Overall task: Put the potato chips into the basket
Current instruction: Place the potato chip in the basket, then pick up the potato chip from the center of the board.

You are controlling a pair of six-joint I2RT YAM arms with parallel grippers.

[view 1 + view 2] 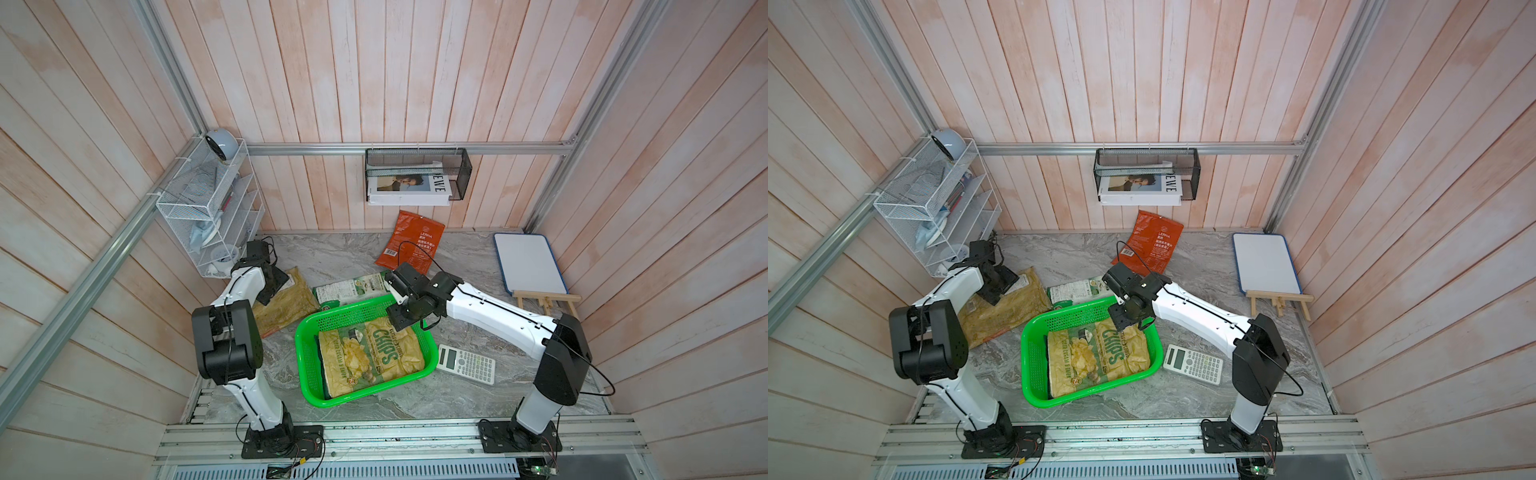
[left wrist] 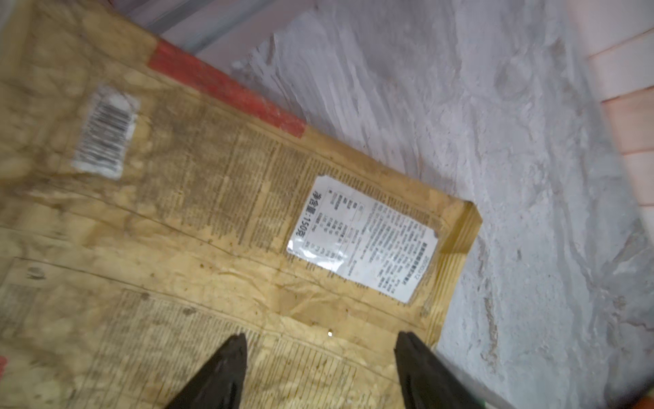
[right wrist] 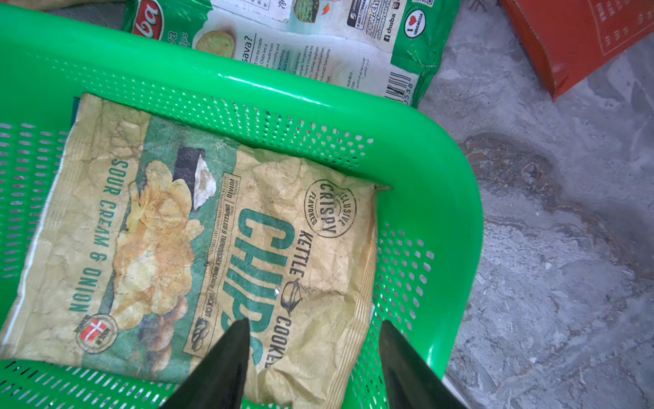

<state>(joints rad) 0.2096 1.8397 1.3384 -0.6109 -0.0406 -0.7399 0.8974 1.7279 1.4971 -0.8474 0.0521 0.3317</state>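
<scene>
Two claws: both stood open, neither with hold of anything.
Left claw (image 2: 320, 336): over the far left part of the worktop (image 1: 457, 399), above one corner of the mustard-brown bag (image 2: 212, 212) (the corner with the white printed label); whether its fingers touched the bag could not be told.
Right claw (image 3: 313, 324): fingers well apart, over the far right corner of the basket (image 3: 442, 177), above the tan "CHIPS" bag (image 3: 212, 248).
Basket: bright green, near the middle of the worktop in both top views (image 1: 303, 357) (image 1: 1030, 353).
Tan "CHIPS" bag: lay flat inside the basket, print up (image 1: 374, 357) (image 1: 1096, 353); a dark edge (image 1: 322, 370) showed under its left side (too little of it to say what it was).
Mustard-brown bag: flat on the worktop, just left of the basket and outside it (image 1: 291, 307) (image 1: 1009, 307).
White-and-green "Chuba" bag (image 1: 353, 286): on the worktop against the basket's far rim, outside it (image 3: 318, 46).
Orange-red bag (image 1: 411, 241): outside the basket, at the far edge of the worktop, its far end up against the wall (image 1: 1150, 241).
Calculator (image 1: 467, 363): white, just right of the basket.
Whiteboard (image 1: 530, 262): far right, propped on a small wooden easel by the side wall.
</scene>
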